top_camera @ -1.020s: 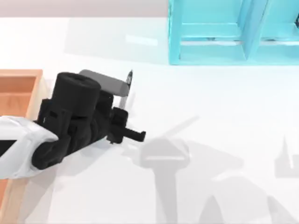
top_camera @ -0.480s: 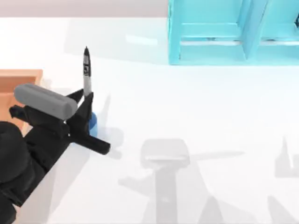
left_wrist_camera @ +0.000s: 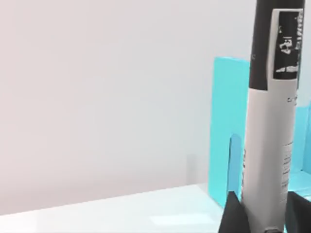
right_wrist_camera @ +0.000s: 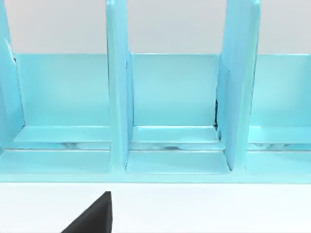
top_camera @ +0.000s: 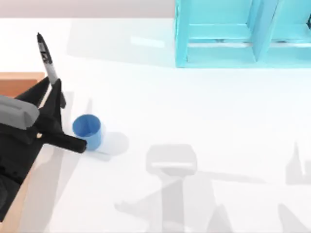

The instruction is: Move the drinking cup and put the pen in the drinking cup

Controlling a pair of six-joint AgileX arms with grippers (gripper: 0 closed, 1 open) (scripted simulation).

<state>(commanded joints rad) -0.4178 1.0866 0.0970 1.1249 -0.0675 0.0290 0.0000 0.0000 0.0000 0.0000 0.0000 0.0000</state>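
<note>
The drinking cup [top_camera: 87, 131], small, blue and open-topped, stands upright on the white table at the left. The pen [top_camera: 46, 56] has a black cap and a grey-white labelled barrel, and it rises above and behind the cup, tilted a little to the left. My left gripper [top_camera: 55, 93] is shut on its lower end, just left of the cup and above the table. In the left wrist view the pen [left_wrist_camera: 272, 121] stands between two dark fingers [left_wrist_camera: 233, 216]. A dark part of my right gripper [right_wrist_camera: 92, 218] faces the turquoise rack.
A turquoise divided rack [top_camera: 218, 53] stands at the back right, and its compartments [right_wrist_camera: 175, 97] show close up in the right wrist view. A wooden tray [top_camera: 19, 80] lies at the left edge, under my left arm. Arm shadows fall on the table's middle and right.
My left arm has swung left and back with the pen, which now leans further to the left. The cup, hidden under the gripper before, now shows fully.
</note>
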